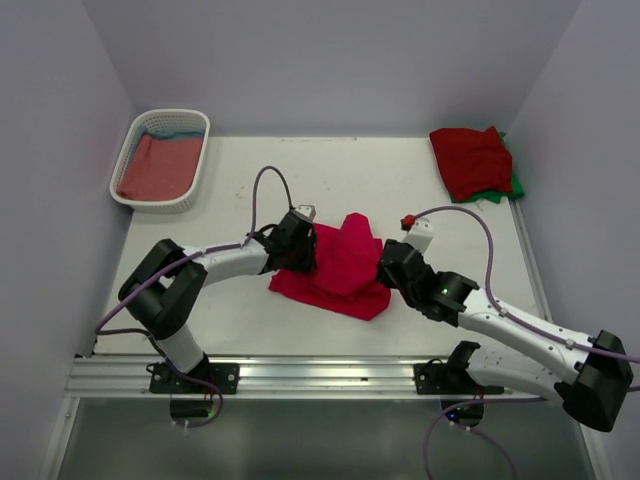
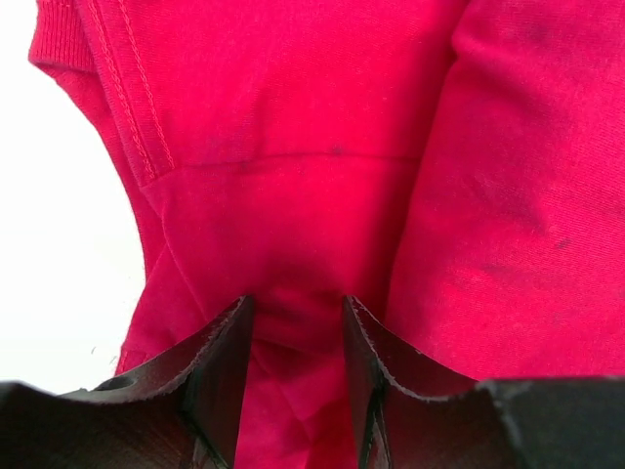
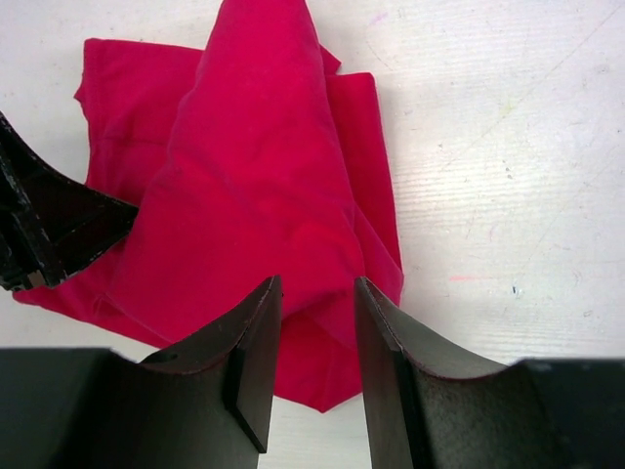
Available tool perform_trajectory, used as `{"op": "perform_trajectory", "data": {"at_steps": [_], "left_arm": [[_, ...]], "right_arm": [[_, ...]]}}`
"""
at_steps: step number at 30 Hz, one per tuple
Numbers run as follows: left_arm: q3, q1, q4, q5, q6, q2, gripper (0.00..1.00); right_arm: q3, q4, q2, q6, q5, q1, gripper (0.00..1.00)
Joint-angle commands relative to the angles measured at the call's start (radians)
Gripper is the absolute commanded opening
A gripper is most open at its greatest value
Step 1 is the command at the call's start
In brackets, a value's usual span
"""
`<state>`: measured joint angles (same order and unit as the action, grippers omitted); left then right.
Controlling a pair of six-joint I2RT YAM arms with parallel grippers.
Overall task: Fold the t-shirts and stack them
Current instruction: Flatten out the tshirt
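A bright crimson t-shirt [image 1: 338, 268] lies crumpled at mid-table, its middle pulled up into a ridge. My left gripper [image 1: 299, 244] is at its left edge, closing on a bunch of the crimson cloth [image 2: 293, 195]; the fabric fills the gap in the left gripper [image 2: 296, 305]. My right gripper [image 1: 386, 268] is at the shirt's right side. It is part open, with no cloth in it. A darker red t-shirt [image 1: 470, 158] lies folded on a green one [image 1: 516, 186] at the back right.
A white slatted basket [image 1: 130, 150] stands at the back left with a dusty-red t-shirt [image 1: 155, 168] and a blue one [image 1: 180, 133] in it. The left gripper's black finger [image 3: 54, 230] shows at the left of the right wrist view. Walls enclose the table.
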<state>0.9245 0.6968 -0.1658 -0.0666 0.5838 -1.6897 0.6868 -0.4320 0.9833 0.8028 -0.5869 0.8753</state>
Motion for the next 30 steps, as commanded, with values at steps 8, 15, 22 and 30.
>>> {"op": "perform_trajectory", "data": {"at_steps": [8, 15, 22, 30], "left_arm": [[-0.033, 0.012, -0.012, -0.05, 0.021, -0.007, 0.06], [-0.058, 0.021, 0.005, -0.084, 0.042, 0.018, 0.0], [-0.056, 0.058, -0.09, -0.213, 0.076, 0.244, 0.0], [-0.059, 0.061, -0.161, -0.279, 0.093, 0.469, 0.0]], "right_arm": [[0.051, 0.076, 0.066, -0.037, 0.004, 0.004, 0.33], [0.141, 0.128, 0.141, -0.14, 0.1, 0.004, 0.12], [0.293, 0.139, 0.342, -0.238, 0.196, 0.004, 0.1], [0.445, 0.147, 0.561, -0.277, 0.291, 0.004, 0.33]]}}
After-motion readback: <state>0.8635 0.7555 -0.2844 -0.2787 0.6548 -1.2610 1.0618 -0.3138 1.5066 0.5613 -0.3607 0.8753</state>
